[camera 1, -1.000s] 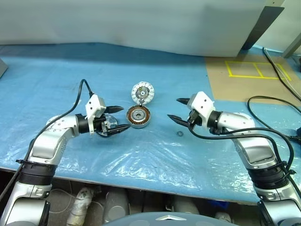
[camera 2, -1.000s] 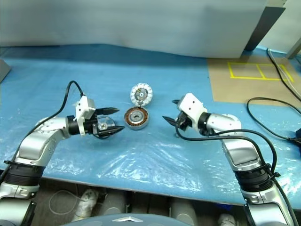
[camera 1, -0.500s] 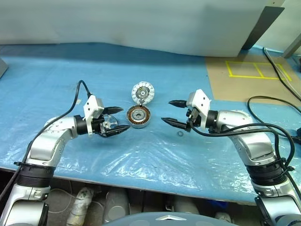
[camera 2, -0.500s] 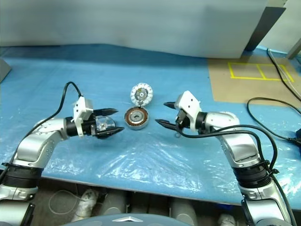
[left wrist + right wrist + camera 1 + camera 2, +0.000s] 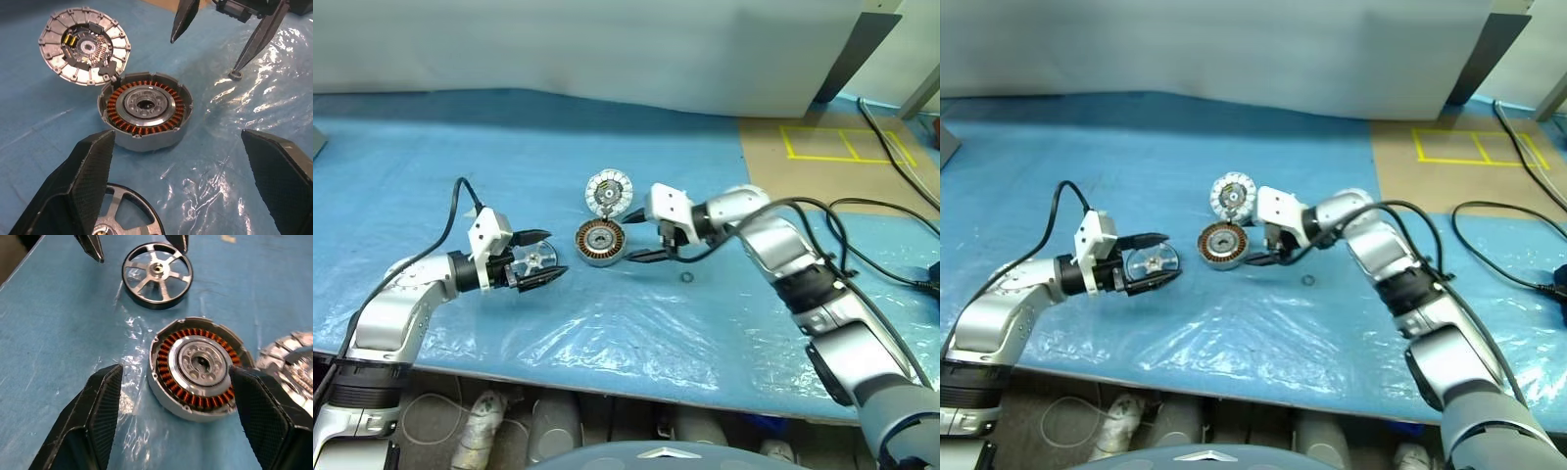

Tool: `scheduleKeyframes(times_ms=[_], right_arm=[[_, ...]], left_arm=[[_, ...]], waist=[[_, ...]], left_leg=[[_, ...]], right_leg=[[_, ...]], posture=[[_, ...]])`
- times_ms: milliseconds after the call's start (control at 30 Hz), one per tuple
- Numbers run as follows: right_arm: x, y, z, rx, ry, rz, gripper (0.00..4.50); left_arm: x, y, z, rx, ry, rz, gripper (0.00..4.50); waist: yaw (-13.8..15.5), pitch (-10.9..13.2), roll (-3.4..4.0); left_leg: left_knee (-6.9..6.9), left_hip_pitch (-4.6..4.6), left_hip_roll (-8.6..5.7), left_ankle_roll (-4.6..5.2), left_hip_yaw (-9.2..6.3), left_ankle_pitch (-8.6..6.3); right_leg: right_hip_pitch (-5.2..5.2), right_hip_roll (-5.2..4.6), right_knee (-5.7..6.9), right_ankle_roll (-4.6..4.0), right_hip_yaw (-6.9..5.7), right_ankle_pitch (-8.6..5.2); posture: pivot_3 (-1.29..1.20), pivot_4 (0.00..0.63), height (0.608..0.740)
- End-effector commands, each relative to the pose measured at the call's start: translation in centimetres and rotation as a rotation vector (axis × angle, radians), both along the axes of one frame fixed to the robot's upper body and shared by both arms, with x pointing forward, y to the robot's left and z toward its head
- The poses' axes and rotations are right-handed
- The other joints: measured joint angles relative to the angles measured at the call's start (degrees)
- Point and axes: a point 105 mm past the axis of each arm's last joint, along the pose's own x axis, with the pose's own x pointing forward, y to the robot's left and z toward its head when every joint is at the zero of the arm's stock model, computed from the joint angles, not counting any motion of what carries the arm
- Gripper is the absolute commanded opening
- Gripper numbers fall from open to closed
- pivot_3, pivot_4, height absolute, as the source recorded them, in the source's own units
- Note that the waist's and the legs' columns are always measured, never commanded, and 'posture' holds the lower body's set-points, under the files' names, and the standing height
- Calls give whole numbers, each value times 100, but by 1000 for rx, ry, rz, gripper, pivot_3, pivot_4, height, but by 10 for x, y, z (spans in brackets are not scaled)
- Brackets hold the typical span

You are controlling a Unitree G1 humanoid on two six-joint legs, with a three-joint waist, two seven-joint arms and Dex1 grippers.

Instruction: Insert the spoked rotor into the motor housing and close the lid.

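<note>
Rotor (image 5: pixel 157 275) first, as the spoked rotor lies flat on the blue sheet (image 5: pixel 607 323) between the released fingers of the left gripper (image 5: pixel 544 259), which straddle it with space on both sides; the head views suggest this, and the right wrist view confirms it, showing two black fingertips apart from the wheel's dark rim and nothing gripped. The left wrist view catches just an arc of that rim, two spokes and part of the hub near its own wide-spread pads (image 5: pixel 83 176). The right gripper (image 5: pixel 641 238) also stands released, its two fingers spread just beside the motor housing (image 5: pixel 600 241) on the side away from the rotor, and whether a tip touches the casing cannot be told from the head views. The right wrist view looks down between those pads at the housing, upright and open, its copper-brown windings ringing a silver hub with a dark bore. The left wrist view adds what that one crops: the lid (image 5: pixel 84 45) lies just behind the housing, rim meeting rim, inner face up with small dark parts round its centre. A tiny dark ring washer (image 5: pixel 686 279) rests apart on the sheet, near the right arm.
</note>
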Motion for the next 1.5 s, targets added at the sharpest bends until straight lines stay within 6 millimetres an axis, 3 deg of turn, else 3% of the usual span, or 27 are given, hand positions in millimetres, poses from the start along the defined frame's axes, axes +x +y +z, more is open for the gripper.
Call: scheduleKeyframes(times_ms=[33,300,600,1033,1233,1500], right_arm=[[6,7,3,-81,-83,107,3604],[17,16,-6,-209,-138,227,3604],[25,29,-15,-260,-181,256,3604],[32,30,-41,-343,-235,237,3604],[24,21,-47,-438,-312,373,2060],[9,-4,-48,-496,-347,506,2004]], left_arm=[[-6,-5,9,-2,-58,-4,4342],[-17,-5,2,-13,-43,24,4342],[-17,-14,1,-33,-39,19,4342],[-17,-22,-2,-43,-39,10,4342],[-15,-23,-2,-46,-40,17,4391],[-15,-28,-3,-57,-37,17,4391]], waist=[[6,0,0],[-50,0,-2],[-83,0,-2],[-81,1,-1],[-77,1,-1],[-57,1,-1]], left_leg=[[0,-3,0,15,0,8],[7,-12,6,22,-2,8],[26,-11,13,49,-2,-3],[38,4,17,38,0,-12],[47,7,18,38,1,-12],[48,0,15,40,1,-11]], right_leg=[[0,-1,0,0,-2,0],[0,-1,3,-5,-12,0],[-2,0,20,-17,-13,-1],[-7,-1,70,-39,-11,-15],[-6,-2,84,-40,-10,-16],[-6,-4,78,-40,-10,-16]], posture=[[0,150,740],[0,150,740],[0,150,740],[0,150,740],[0,150,740],[0,150,740]])
